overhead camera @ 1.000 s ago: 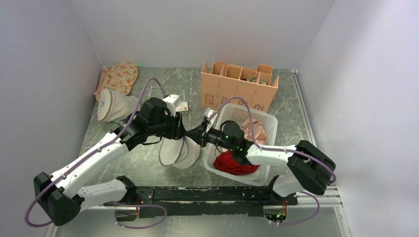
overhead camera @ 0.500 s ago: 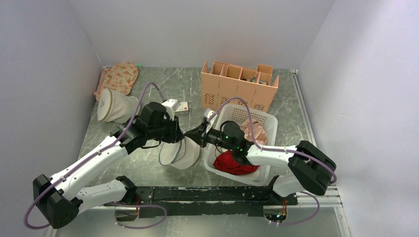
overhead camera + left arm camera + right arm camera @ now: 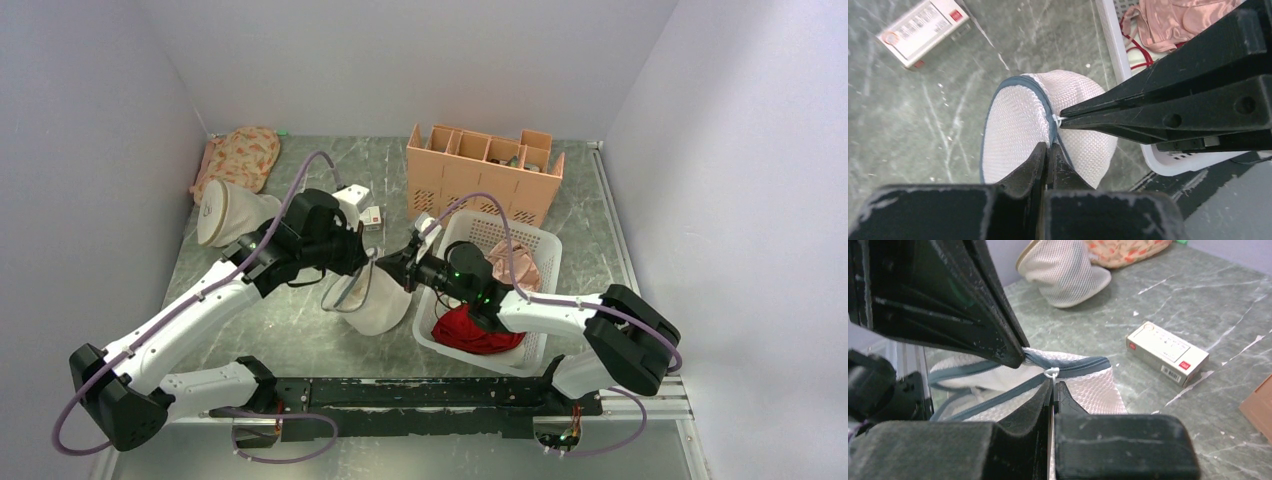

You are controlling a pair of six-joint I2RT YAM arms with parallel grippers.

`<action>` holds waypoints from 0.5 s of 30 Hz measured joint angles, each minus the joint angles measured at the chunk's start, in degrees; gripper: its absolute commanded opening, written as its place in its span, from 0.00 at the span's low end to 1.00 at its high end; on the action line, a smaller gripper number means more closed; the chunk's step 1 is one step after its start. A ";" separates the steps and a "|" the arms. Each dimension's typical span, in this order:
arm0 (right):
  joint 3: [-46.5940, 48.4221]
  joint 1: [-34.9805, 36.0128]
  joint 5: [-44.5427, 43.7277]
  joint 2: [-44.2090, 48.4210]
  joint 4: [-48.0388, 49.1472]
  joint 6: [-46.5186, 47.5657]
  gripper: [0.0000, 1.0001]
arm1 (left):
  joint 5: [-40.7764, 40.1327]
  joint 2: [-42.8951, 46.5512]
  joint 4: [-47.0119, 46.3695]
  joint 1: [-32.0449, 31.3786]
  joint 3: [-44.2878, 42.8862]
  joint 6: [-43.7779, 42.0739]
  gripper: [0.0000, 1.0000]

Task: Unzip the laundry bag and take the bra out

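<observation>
White mesh laundry bag [image 3: 1013,125] is held just beside the basket [image 3: 490,235]: its grey zipper rim is pinched by the closed left gripper [image 3: 1048,148], its pull tab [image 3: 1050,373] (small, white) by the closed right gripper [image 3: 1054,386].

White mesh laundry bag [image 3: 1013,125], glossy pink satin garment [image 3: 1178,17], smooth marbled table [image 3: 923,115]

The round white mesh laundry bag [image 3: 1008,130] was edged by a blue-grey zipper line [image 3: 1039,95]. The grey-green stone-look desk [image 3: 300,345] was veined in white. A crumpled cloth garment [image 3: 470,332] was coloured red.
</observation>
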State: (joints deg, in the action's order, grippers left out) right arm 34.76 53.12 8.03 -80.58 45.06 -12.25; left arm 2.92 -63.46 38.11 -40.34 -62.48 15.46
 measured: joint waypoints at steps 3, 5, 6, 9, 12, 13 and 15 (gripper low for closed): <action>2.32 0.04 -2.32 -0.04 -1.46 -1.79 0.00 | -1.55 0.15 0.55 0.00 -1.55 -3.56 0.07; 3.98 0.04 -3.23 -0.07 -3.56 -3.06 0.00 | -2.47 0.48 0.70 0.00 -1.64 -5.88 0.07; 4.59 0.04 -3.45 -0.15 -4.44 -3.50 0.00 | -2.80 0.59 0.83 0.00 -1.64 -7.04 0.07; 6.12 0.07 -3.76 -0.74 -7.23 -4.57 0.00 | -3.74 0.68 1.01 0.00 -1.64 -9.81 0.07; 6.38 0.11 -4.17 -1.73 -9.11 -4.90 0.00 | -4.61 0.70 1.64 0.00 -1.62 -11.45 0.07; 6.38 0.15 -4.55 -2.16 -9.84 -4.96 0.00 | -4.81 0.85 1.90 0.00 -1.51 -11.61 0.07; 6.36 0.15 -5.05 -2.71 -10.29 -4.98 0.00 | -4.83 1.73 2.01 0.02 -0.59 -11.58 0.07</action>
State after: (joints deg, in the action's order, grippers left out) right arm 41.12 53.28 2.98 -83.29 34.76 -17.23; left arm -1.91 -61.73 40.12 -40.32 -63.07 3.88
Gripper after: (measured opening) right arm 0.007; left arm 0.081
